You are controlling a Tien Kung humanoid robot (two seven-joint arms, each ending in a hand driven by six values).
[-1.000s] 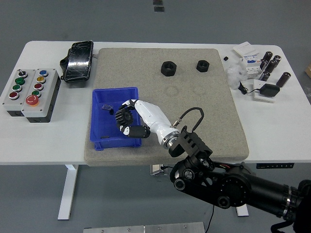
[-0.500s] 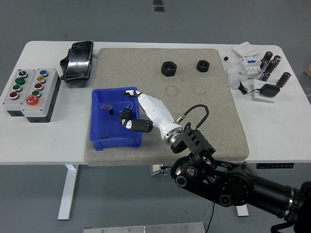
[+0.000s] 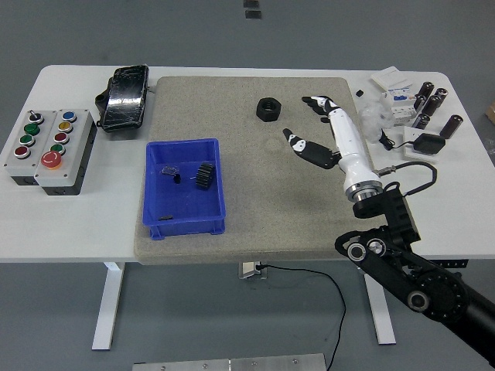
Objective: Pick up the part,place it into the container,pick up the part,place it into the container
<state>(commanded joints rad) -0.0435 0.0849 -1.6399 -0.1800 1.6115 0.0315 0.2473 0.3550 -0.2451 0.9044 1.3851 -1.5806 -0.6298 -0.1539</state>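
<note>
Now gear [image 3: 205,175] in bin [image 3: 184,222], right hand [image 3: 325,127] away

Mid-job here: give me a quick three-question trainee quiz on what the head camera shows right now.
1. True or false: the black gear lies inside the blue bin.
2. Is the right hand A) shut on a part, B) open and holding nothing, or C) out of view?
3. Fill in: the large black nut sits on the grey ____.

Key: 1 true; 2 B; 3 mat.
</note>
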